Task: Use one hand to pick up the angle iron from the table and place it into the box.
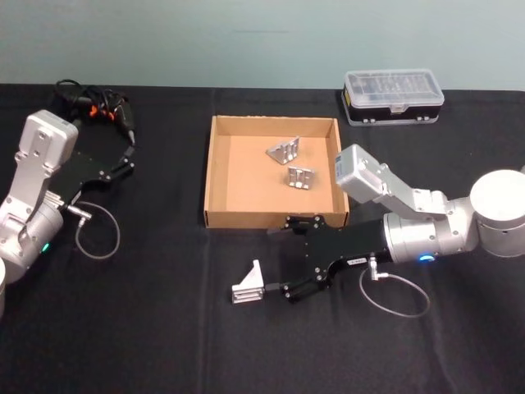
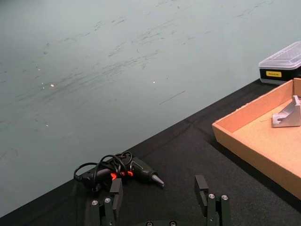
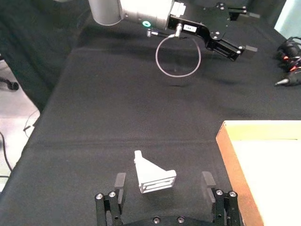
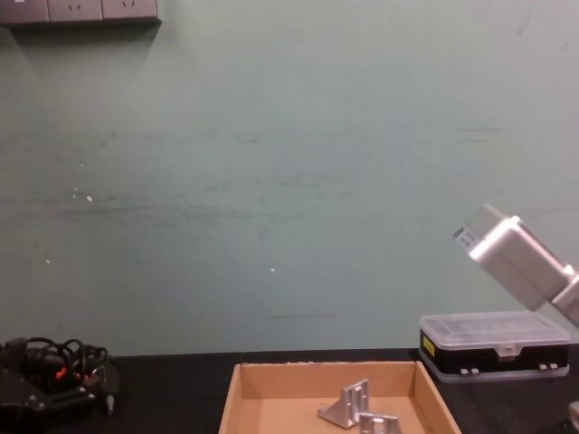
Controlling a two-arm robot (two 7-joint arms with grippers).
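table (image 1: 164, 345): black, bears everything.
box (image 1: 215, 176): tan cardboard, mid-table.
right gripper (image 1: 276, 259): fingers spread, empty.
left gripper (image 1: 123, 162): parked far left, spread.
angle iron (image 1: 248, 285): on table, just ahead of right gripper; likely rigid, light, slick; pinch its upright web.

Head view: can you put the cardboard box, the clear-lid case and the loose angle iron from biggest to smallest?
1. Wide tan cardboard box
2. Small black plastic case with clear lid
3. Silver metal angle iron on the black table
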